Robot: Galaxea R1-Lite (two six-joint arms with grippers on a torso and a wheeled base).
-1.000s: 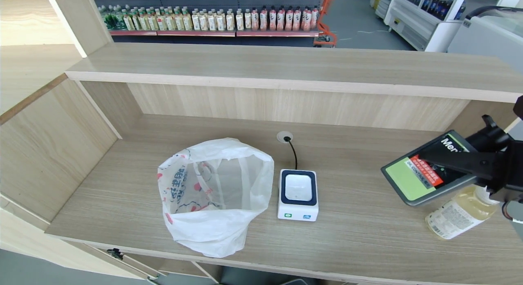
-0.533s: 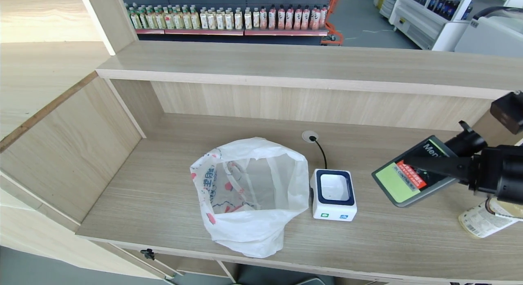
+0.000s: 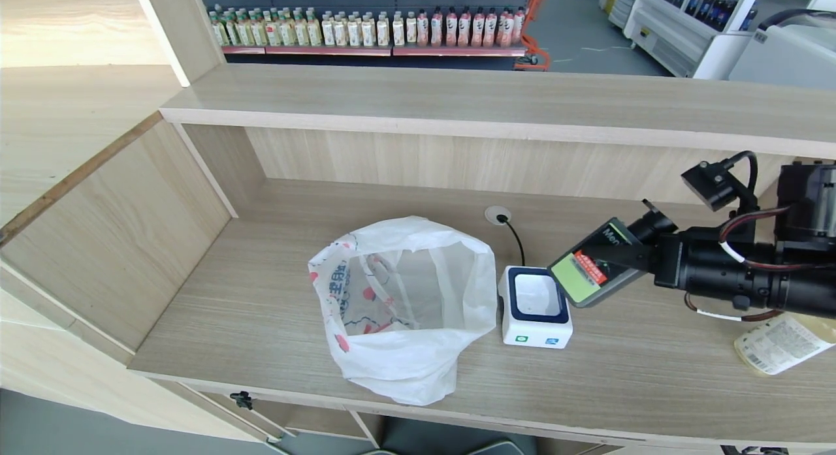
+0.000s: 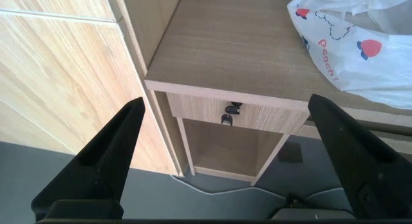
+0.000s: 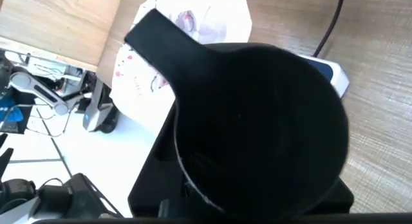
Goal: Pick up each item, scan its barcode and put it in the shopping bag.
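Over the counter [image 3: 620, 376], a flat pump bottle is clamped in the right gripper [image 3: 617, 258] beside the scanner [image 3: 535, 306] near the front edge.

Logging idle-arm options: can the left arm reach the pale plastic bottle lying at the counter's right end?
Probably not: the left gripper sits off the counter's front-left corner; the right arm overlies the pale plastic bottle.

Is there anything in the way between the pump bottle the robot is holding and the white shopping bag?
Only the white-and-blue square scanner sits between them. The right claw holds the dark grey pump bottle with the green and red label higher than it, so the way over to the white plastic shopping bag looks open.
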